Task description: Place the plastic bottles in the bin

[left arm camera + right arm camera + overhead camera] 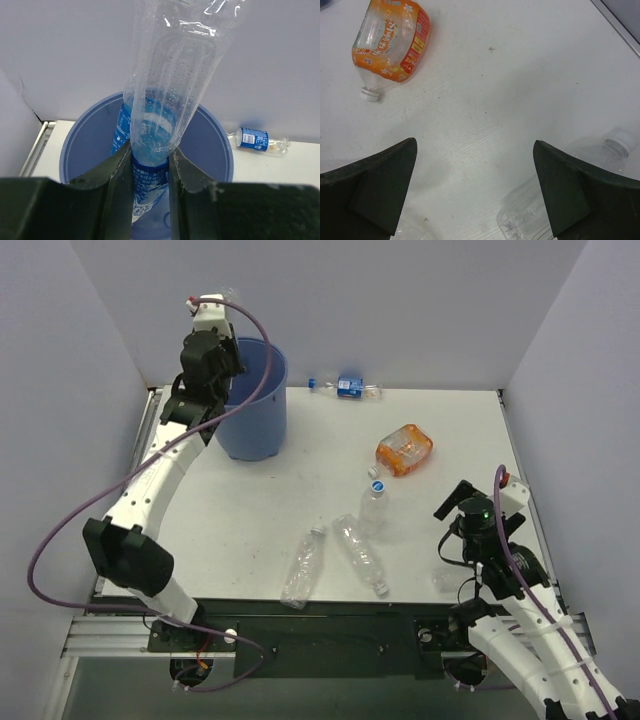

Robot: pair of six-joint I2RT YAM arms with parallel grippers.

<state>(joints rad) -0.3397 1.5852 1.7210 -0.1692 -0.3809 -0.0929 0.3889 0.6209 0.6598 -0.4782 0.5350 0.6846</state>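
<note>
At the upper left of the top view, my left hand (212, 358) is over the bin (262, 430), clamped on a clear bottle (175, 75). The left wrist view shows what the next move depends on. The bottle's long axis runs up and away from the fingers, and its gripped end sits above the bin's open mouth, inside the rim. I judge that letting go here should drop it in, though the long body could tip onto the rim. One blue-labelled bottle (121, 132) is already in the bin.

Further right, a blue-banded bottle (348, 387) lies at the far edge of the bench (250, 530). An orange-labelled bottle (404, 448) lies right of centre, and three clear bottles (360, 552) lie below it in the lower middle.

At the lower right, my right hand (480, 512) hangs with its fingers wide apart and nothing between them. In its wrist view another see-through bottle (530, 215) lies just beside one finger, cap toward the frame's right edge. The right arm is the nearer one for most of these.
</note>
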